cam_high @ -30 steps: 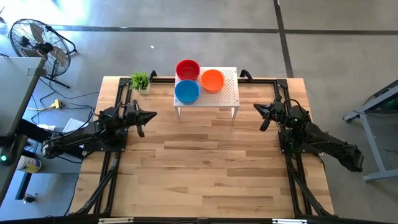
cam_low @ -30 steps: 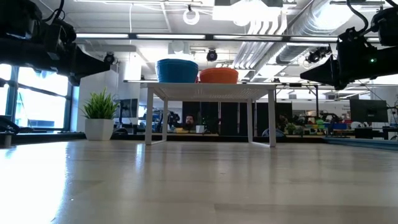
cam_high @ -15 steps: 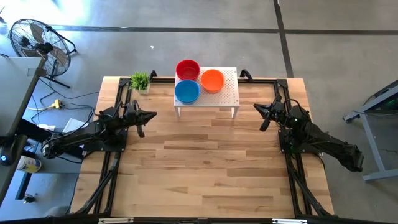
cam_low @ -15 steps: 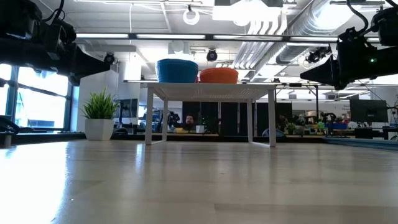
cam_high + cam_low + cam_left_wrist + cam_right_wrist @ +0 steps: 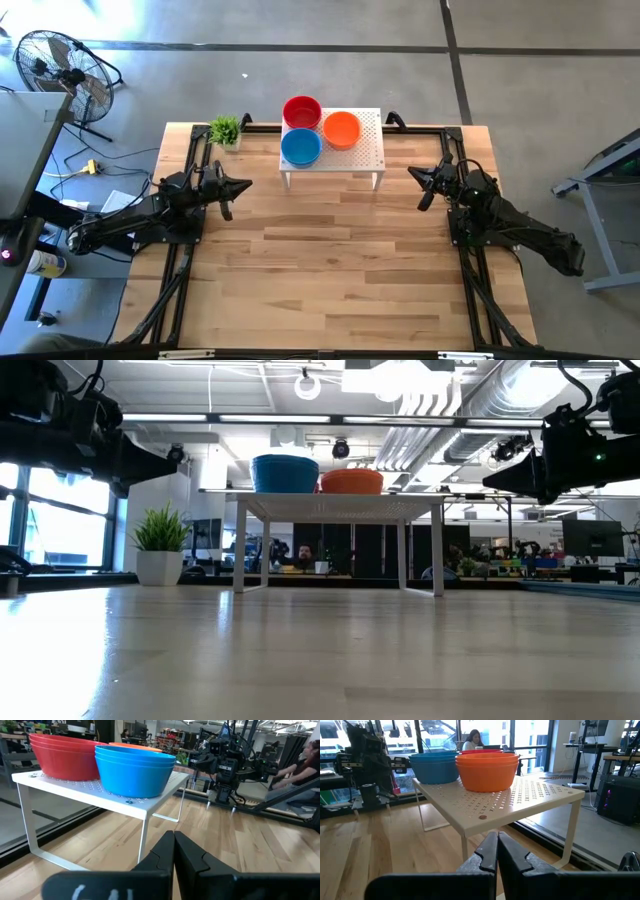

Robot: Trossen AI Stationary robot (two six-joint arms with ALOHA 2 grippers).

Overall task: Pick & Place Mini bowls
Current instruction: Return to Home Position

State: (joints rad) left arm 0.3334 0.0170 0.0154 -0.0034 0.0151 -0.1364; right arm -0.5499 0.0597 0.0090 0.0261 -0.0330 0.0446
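Three mini bowls sit upright on the white perforated stand [image 5: 365, 150] at the table's far edge: red [image 5: 301, 111] at the far left, blue [image 5: 300, 148] in front of it, orange [image 5: 341, 129] beside them. The low view shows the blue bowl [image 5: 285, 472] and the orange bowl [image 5: 351, 481] on the stand top. My left gripper [image 5: 244, 184] hovers left of the stand, shut, holding nothing; the left wrist view shows its fingertips [image 5: 173, 840] together. My right gripper [image 5: 412, 174] hovers right of the stand, shut and holding nothing, fingertips [image 5: 497, 839] closed.
A small green plant [image 5: 226, 130] in a white pot stands at the table's far left corner, left of the stand. Bare wooden tabletop [image 5: 330, 260] stretches between the arms and toward the near edge. A fan [image 5: 60, 70] stands on the floor beyond the table.
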